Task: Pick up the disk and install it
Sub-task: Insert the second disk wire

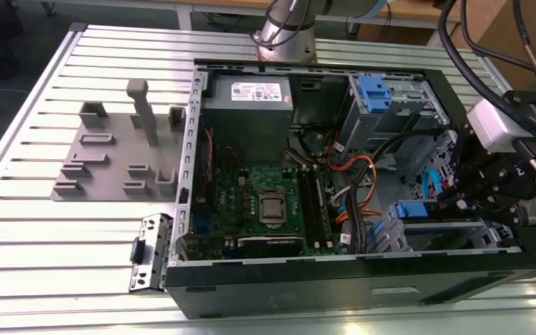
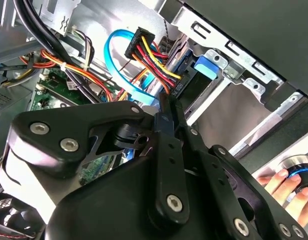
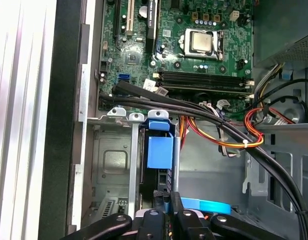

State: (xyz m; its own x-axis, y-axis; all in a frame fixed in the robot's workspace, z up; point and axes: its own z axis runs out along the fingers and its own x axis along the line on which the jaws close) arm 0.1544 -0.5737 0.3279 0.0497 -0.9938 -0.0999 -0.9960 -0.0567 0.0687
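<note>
hand [image 3: 166, 200] closed, against disk [image 3: 159, 152] in cage

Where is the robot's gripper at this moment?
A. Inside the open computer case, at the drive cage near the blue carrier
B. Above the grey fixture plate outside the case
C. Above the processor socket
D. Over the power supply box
A. In the exterior view the gripper sits inside the computer case at the drive cage on the exterior view's right, next to the blue carrier.
</note>
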